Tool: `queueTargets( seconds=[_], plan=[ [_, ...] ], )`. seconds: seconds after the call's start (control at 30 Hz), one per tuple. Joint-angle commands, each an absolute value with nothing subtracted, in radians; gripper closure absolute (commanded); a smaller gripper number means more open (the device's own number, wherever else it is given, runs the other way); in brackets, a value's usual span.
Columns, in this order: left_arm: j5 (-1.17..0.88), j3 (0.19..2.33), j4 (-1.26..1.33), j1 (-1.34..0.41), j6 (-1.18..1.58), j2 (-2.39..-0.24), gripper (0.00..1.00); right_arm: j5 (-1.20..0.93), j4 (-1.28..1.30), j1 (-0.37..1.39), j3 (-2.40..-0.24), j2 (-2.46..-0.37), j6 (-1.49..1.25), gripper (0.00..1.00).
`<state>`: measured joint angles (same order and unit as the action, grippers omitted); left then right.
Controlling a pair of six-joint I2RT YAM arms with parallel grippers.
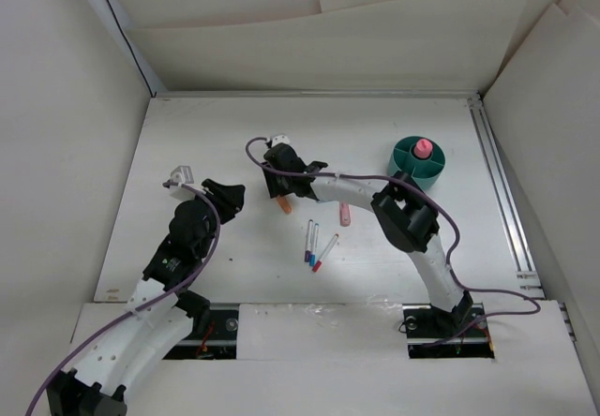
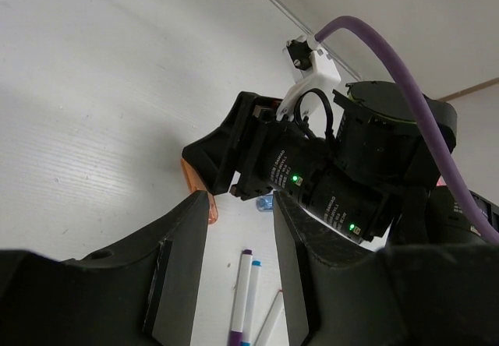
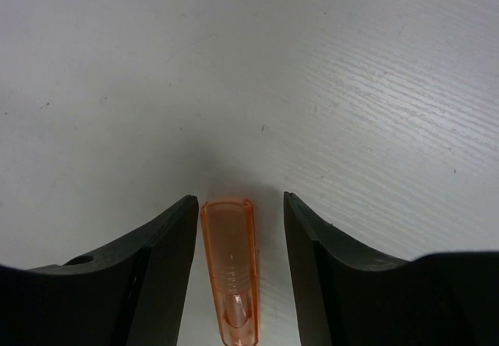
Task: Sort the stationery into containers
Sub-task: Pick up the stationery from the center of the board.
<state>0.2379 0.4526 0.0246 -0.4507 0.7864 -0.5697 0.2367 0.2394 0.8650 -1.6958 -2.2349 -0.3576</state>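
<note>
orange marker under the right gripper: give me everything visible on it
The orange marker is short and chunky. It looks like translucent orange plastic, with a rounded end and faint ribs showing inside. It lies flat on the white table, near its middle. The right gripper straddles it with jaws open and a gap on each side, so only the table touches it.

Soft, even overhead light leaves the white tabletop bright, with only faint shadows beneath the arms and no glare. In the right wrist view a diffuse shadow pools ahead of the dark fingers, whose near ends blur. The translucent marker glows, and the tabletop's grain is sharp.
</note>
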Motion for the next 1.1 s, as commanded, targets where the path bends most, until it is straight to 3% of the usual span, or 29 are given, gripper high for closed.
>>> queueTargets(
  seconds=[0.0,0.43,0.53,0.6,0.77,0.8,0.83,0.93,1.07],
  plan=[
    [0.230,0.477,0.061,-0.454,0.779,-0.566,0.65,0.276,0.265,0.868,-1.753,-2.243,-0.341,0.46],
    [0.230,0.477,0.061,-0.454,0.779,-0.557,0.65,0.224,0.285,0.868,-1.773,-2.284,-0.341,0.46],
    [0.230,0.468,0.061,-0.454,0.779,-0.557,0.65,0.224,0.285,0.868,-1.773,-2.284,-0.341,0.50],
    [0.230,0.468,0.061,-0.454,0.779,-0.557,0.63,0.224,0.285,0.868,-1.764,-2.293,-0.350,0.58],
    [0.230,0.468,0.061,-0.454,0.779,-0.557,0.63,0.233,0.285,0.868,-1.753,-2.283,-0.360,0.56],
    [0.230,0.468,0.061,-0.454,0.779,-0.557,0.63,0.233,0.285,0.868,-1.753,-2.273,-0.360,0.60],
    [0.230,0.468,0.061,-0.454,0.779,-0.557,0.63,0.233,0.294,0.868,-1.744,-2.273,-0.360,0.70],
    [0.230,0.468,0.061,-0.454,0.779,-0.557,0.63,0.233,0.295,0.868,-1.734,-2.237,-0.370,0.80],
    [0.221,0.468,0.071,-0.454,0.779,-0.557,0.63,0.181,0.268,0.845,-1.710,-2.169,-0.391,0.83]
  ],
)
